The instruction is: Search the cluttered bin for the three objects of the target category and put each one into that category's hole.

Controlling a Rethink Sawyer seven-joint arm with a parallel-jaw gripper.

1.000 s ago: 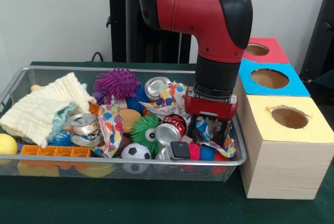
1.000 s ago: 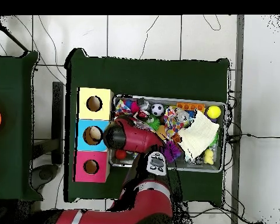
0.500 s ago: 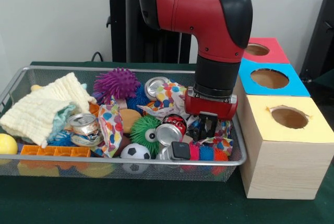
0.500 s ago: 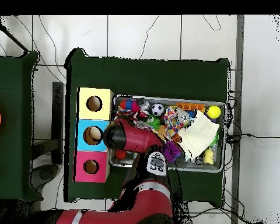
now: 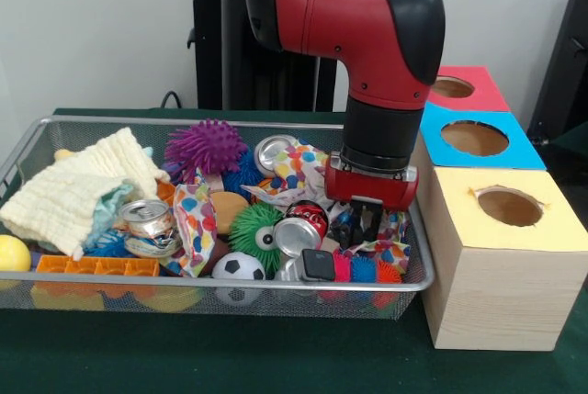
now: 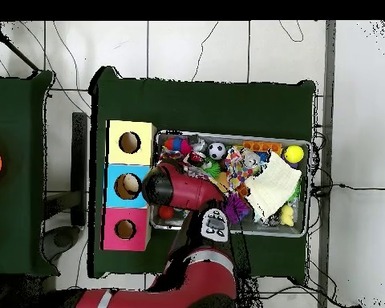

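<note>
My gripper (image 5: 360, 226) is low in the right end of the wire bin (image 5: 184, 286), its fingers drawn together on a fold of polka-dot cloth (image 5: 384, 249). A red cola can (image 5: 301, 226) lies just left of it, and a black block (image 5: 318, 264) in front. Two more cans (image 5: 147, 218) (image 5: 274, 151) lie further left and behind. The yellow box (image 5: 542, 229), blue box (image 5: 441, 137) and red box (image 5: 482, 91), each with a round hole, stand to the right of the bin. In the overhead view the arm (image 6: 176, 188) hides the gripper.
The bin also holds a purple spiky ball (image 5: 206, 146), a green spiky ball (image 5: 253, 229), a soccer ball (image 5: 239, 267), a pale yellow cloth (image 5: 78, 187), a yellow ball (image 5: 11, 253) and an orange tray (image 5: 96, 266). The bin's right wall runs close to the yellow box.
The fingers, spread around the crumpled cloth a second ago, have come together on it. Almost nothing has moved in the last half second.
</note>
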